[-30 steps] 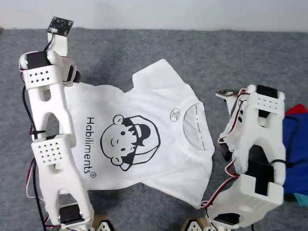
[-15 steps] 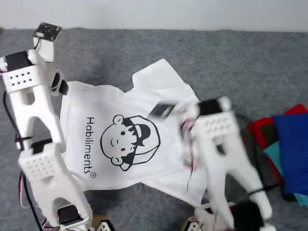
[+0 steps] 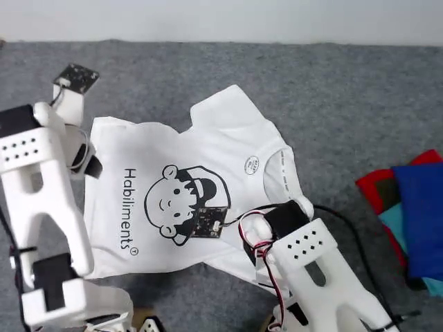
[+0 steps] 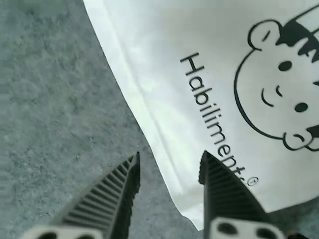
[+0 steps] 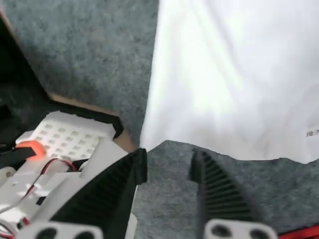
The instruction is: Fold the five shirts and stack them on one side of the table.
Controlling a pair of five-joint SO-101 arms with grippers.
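Observation:
A white shirt (image 3: 187, 187) with a cartoon face print lies spread flat on the grey table. My left gripper (image 4: 169, 162) is open just above the shirt's hem (image 4: 149, 124), one finger over the mat and one over the cloth. In the high view the left arm (image 3: 38, 180) stands by that hem. My right gripper (image 5: 169, 154) is open and empty above the shirt's near edge (image 5: 199, 89). The right arm (image 3: 304, 256) leans over the shirt's lower side, and its fingers are hidden under it there.
A pile of red, blue and teal shirts (image 3: 408, 214) sits at the table's right edge. An arm's white base (image 5: 65, 144) with a red light stands at the near table edge. Bare grey mat (image 3: 346, 90) lies behind and right of the shirt.
The right arm swung from the right side in over the shirt's lower edge. The left arm shifted left and nearer along the hem. The shirt has not moved.

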